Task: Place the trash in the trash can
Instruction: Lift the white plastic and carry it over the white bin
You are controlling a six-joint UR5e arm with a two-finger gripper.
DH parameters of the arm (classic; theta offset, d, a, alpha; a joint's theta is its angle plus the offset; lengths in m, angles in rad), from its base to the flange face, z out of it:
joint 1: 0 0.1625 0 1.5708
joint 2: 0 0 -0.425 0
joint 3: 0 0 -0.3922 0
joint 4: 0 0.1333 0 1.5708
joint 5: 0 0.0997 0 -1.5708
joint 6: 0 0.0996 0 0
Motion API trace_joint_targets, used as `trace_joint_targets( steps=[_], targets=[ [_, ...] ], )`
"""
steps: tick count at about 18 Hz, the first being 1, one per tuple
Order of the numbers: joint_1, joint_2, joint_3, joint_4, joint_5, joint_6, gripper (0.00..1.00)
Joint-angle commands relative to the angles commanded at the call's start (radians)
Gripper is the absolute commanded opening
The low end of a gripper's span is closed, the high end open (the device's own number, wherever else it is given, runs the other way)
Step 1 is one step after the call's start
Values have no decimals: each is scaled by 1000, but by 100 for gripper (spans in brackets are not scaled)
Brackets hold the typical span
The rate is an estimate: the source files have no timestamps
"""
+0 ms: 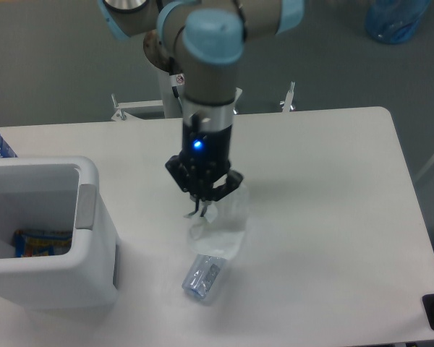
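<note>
Just left of the frame's centre, the grey-and-blue arm's two-finger gripper points down at a tilt over the white desk. Its fingers appear drawn close together on the upper edge of the crumpled clear plastic bag, though the dark tips blur against the pale plastic, so how firm the pinch is cannot be told. The bag hangs just below the gripper and hides most of the crushed clear plastic bottle with a bluish label, whose lower end pokes out toward the bottom centre of the frame, lying on the desk. The white boxy plastic trash can with a grey side panel stands at the left edge, well apart from both pieces, with a colourful wrapper already in its bottom.

From here the main risk is a thin grip: a pinch on one loose fold of plastic could tear free or slip during the carry leftward, dropping the bag short of the can. The bag hangs well above the bottle, so lifting should not drag or roll it toward the desk's front edge. A low carry could clip the can's thick rim.
</note>
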Motion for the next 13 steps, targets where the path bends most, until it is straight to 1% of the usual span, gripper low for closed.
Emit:
trace_joint_targets(
  steps=[1, 3, 4, 5, 6, 9, 11, 13],
  targets=[
    [-3, 9, 15, 0, -3, -34, 0],
    [-14, 44, 46, 3, -3, -141, 0],
    [-15, 52, 61, 6, -3, -195, 0],
    [-30, 54, 78, 6, -5, -242, 0],
    [-61, 54, 89, 8, -5, -278, 0],
    [-136, 58, 89, 8, -3, -284, 0],
    [-187, 72, 75, 8, -3, -281, 0],
    [-224, 71, 74, 8, -3, -280, 0]
  ],
)
